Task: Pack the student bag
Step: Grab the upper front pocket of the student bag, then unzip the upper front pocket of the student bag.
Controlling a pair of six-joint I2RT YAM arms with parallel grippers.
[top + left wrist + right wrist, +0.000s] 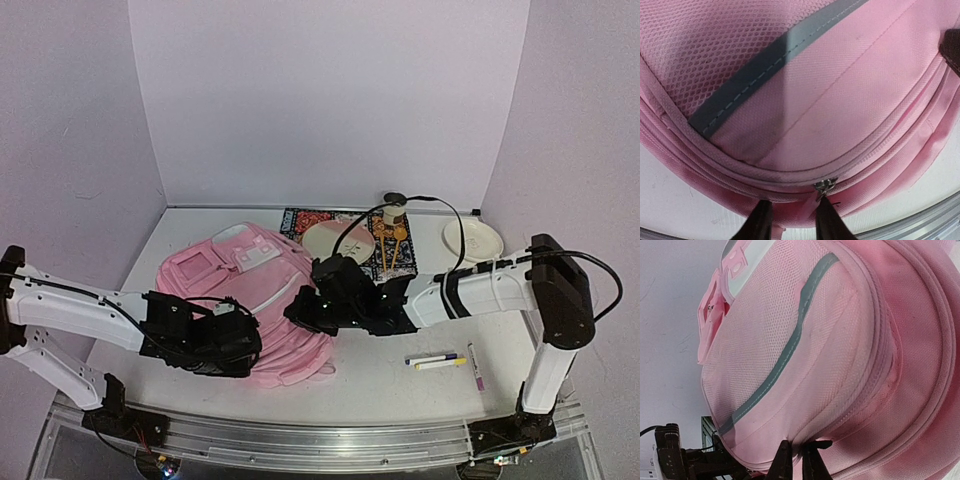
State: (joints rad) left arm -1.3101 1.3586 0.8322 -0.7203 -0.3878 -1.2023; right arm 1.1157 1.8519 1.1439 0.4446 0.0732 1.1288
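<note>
The student bag (250,285), a large soft pink backpack with a white patch, lies on the table left of centre. My left gripper (243,338) is at its near edge. In the left wrist view my left gripper (792,222) has its fingers apart astride the bag's lower seam (790,180), the right finger just under the metal zipper slider (825,186) and its pink pull. My right gripper (300,312) is at the bag's right side. In the right wrist view my right gripper (796,460) is shut, pinching a ridge of the bag (805,340) at its piping.
Behind the bag lie a patterned cloth (305,220), a paper plate (338,238), a small jar (395,212) and orange-tipped sticks (393,248). A second plate (472,238) sits at the back right. Two markers (435,360) and a pen (476,366) lie at the front right.
</note>
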